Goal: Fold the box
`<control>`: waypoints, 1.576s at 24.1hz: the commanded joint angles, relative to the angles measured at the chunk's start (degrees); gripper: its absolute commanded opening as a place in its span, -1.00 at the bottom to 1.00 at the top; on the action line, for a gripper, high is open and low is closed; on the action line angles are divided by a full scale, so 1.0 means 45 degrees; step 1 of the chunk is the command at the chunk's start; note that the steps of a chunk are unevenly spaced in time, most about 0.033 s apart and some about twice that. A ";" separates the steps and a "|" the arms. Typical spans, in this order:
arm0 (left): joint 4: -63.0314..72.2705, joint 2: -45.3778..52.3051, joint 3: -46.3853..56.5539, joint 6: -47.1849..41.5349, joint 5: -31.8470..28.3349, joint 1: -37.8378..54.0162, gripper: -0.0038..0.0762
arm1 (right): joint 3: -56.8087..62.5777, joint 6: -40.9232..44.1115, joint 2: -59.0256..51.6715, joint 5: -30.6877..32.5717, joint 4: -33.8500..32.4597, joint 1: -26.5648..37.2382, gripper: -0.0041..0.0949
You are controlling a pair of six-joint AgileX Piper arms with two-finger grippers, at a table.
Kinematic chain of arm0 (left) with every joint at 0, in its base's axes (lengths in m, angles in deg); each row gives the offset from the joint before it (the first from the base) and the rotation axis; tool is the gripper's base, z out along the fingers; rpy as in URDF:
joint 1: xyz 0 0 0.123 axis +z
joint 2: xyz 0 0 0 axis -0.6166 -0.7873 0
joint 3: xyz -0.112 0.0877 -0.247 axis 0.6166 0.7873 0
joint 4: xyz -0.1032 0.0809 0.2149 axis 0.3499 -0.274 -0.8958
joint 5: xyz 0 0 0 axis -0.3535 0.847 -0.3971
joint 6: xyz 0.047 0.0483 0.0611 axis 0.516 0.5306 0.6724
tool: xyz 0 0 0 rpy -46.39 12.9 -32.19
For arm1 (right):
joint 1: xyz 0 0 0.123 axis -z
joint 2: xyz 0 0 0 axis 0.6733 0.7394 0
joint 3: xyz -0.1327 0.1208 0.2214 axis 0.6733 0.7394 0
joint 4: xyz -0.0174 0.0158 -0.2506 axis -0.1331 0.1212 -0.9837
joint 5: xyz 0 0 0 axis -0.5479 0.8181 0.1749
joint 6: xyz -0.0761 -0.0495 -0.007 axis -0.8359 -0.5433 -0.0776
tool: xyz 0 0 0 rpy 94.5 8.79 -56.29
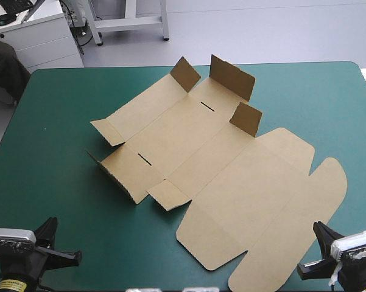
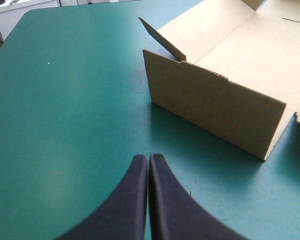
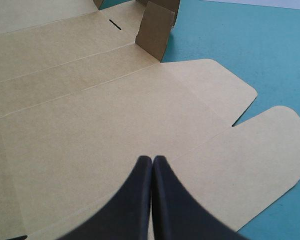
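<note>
Nearest you, at the near edge of the counter [image 1: 49, 121], both pairs of jaws are pressed together into one pointed arch and pinch nothing. The left jaws sit by the near left corner over bare teal-green cover [image 2: 65, 100]. Ahead of them a low side wall [image 2: 214, 107] of the brown box [image 1: 231, 182] stands raised, with a smaller end flap [image 2: 162, 40] tilted up behind it. The right jaws sit by the near right corner. In the right wrist view their tip shows against the wide lid panel [image 3: 105, 130], with the rounded tuck flap [image 3: 269, 150] beside them; the jaws do not touch the board. From above, the box lies opened out on a diagonal, from close to the far edge of the counter toward the near right corner. Its base panel carries two dark slots [image 1: 145, 159]. At the far end three short flaps [image 1: 246, 118] stand upright. The lid panel lies flat on the cover.
</note>
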State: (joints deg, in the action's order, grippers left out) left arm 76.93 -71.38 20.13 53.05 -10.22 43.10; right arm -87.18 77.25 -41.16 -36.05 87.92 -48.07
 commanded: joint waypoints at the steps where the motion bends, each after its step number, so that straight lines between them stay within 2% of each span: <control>1: 0.0293 -0.0206 -0.0409 -0.0117 -0.0918 0.0020 -0.93 | -0.0330 -0.0035 0.0215 -0.1006 0.0052 -0.0055 -0.95; 14: 0.0293 -0.0206 -0.0409 -0.0117 -0.0918 0.0020 -0.93 | -0.0322 -0.0035 0.0215 -0.1030 0.0097 -0.0055 -0.94; 16: 0.0293 -0.0206 -0.0409 -0.0117 -0.0918 0.0020 -0.93 | -0.0322 -0.0035 0.0215 -0.1004 0.0097 -0.0055 -0.89; 18: 0.0293 -0.0206 -0.0409 -0.0117 -0.0918 0.0020 -0.93 | -0.0322 -0.0035 0.0215 -0.1004 0.0097 -0.0055 -0.77; 20: 0.0293 -0.0206 -0.0409 -0.0117 -0.0918 0.0020 -0.93 | -0.0322 -0.0035 0.0215 -0.0954 0.0097 -0.0055 -0.51; 21: 0.0293 -0.0206 -0.0409 -0.0117 -0.0918 0.0020 -0.93 | -0.0322 -0.0035 0.0215 -0.0954 0.0097 -0.0055 -0.11; 22: 0.0293 -0.0206 -0.0409 -0.0117 -0.0918 0.0020 -0.93 | -0.0322 -0.0035 0.0215 -0.0954 0.0097 -0.0055 0.06; 23: 0.0293 -0.0206 -0.0409 -0.0117 -0.0918 0.0020 -0.93 | -0.0322 -0.0035 0.0215 -0.0954 0.0097 -0.0055 0.44; 25: 0.0293 -0.0206 -0.0409 -0.0117 -0.0918 0.0020 -0.93 | -0.0348 -0.0035 0.0362 -0.0894 0.0097 -0.0055 0.72; 28: 0.0293 -0.0206 -0.0409 -0.0117 -0.0918 0.0020 -0.93 | -0.0536 -0.0035 0.1108 -0.0500 0.0018 -0.0055 0.73; 31: 0.0293 -0.0206 -0.0409 -0.0117 -0.0918 0.0020 -0.93 | -0.1726 -0.0230 0.3421 -0.0001 0.0018 -0.0055 0.73; 34: 0.0293 -0.0206 -0.0409 -0.0117 -0.0918 0.0020 -0.93 | -0.3808 -0.0507 0.6179 0.0102 0.0018 -0.0055 0.73; 38: 0.0293 -0.0206 -0.0409 -0.0117 -0.0918 0.0020 -0.93 | -0.6726 -0.1423 0.9873 0.1233 0.0018 -0.0055 0.73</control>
State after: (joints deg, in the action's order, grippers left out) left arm 77.05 -71.38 20.13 53.04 -10.22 43.10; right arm -109.43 73.90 -5.06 -30.21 87.88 -48.07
